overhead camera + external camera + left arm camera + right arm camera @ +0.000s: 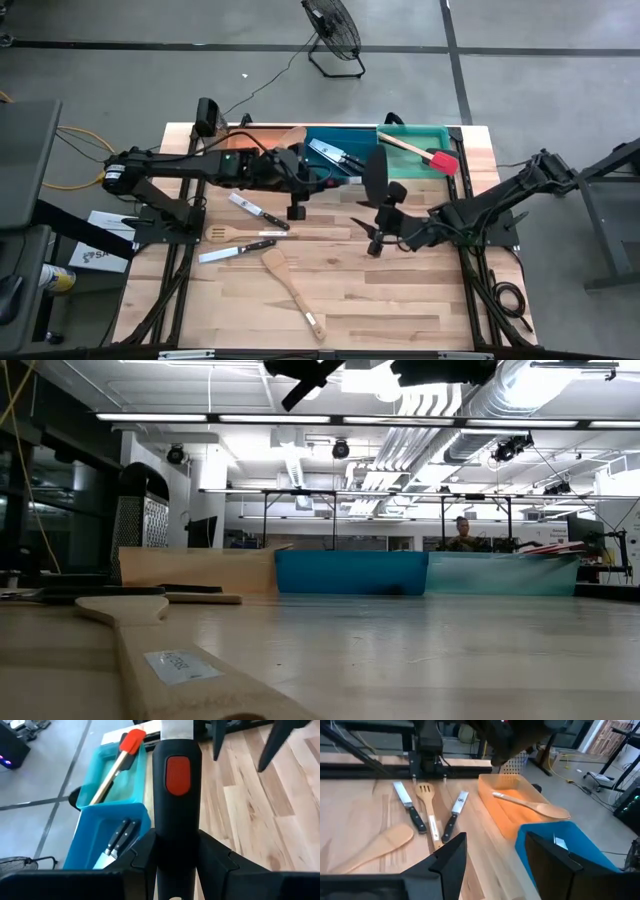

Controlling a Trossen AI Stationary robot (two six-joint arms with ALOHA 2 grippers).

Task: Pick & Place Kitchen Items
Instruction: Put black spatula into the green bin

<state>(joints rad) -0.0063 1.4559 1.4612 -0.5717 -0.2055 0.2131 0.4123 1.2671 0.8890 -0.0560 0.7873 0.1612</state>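
Observation:
My left gripper (297,190) hangs over the table's middle, in front of the blue bin (340,150), shut on a black-handled utensil (177,780) with a red oval patch. My right gripper (495,842) is open and holds nothing; it hovers to the right of the left gripper (382,208). On the table lie two black-handled knives (258,212) (235,250), a wooden fork (240,235) and a wooden spatula (290,290). More knives (117,840) rest in the blue bin. A red-headed spatula (440,160) lies in the green bin (415,133), and a wooden spoon (535,807) lies in the orange bin (505,795). My left gripper pinches the utensil's black handle (177,845) between its two fingers, one on each side. The handle lies along the fingers, and its grey steel end (177,727) points away from the gripper. The utensil is lifted clear of the table.
A box grater (140,520) stands at the table's far left, beside the orange bin. The three bins line the far edge. Bare wood (420,290) spreads over the table's near right part. A floor fan (335,30) stands beyond the table.

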